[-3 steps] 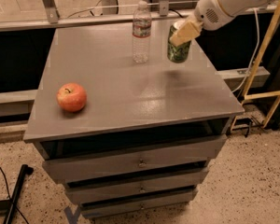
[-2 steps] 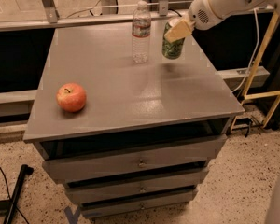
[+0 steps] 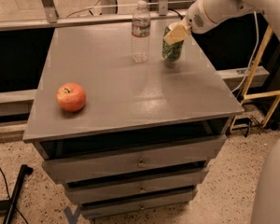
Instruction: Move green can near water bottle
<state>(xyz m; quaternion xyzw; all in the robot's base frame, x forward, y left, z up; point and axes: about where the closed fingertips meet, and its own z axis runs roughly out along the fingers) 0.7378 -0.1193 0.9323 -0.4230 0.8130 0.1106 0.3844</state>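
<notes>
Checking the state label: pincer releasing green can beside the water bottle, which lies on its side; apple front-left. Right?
No. The camera view shows the water bottle standing upright. Otherwise right: the pincer is releasing the green can beside it, apple front-left on the table.

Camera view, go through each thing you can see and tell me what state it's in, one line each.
green can: being released near its top, leaning slightly, just right of the water bottle; contact with the table unclear.
water bottle: upright, capped, near the back edge.
apple: resting front left, stem up.
gripper: opening around the green can, over the back right.
drawers: shut.
</notes>
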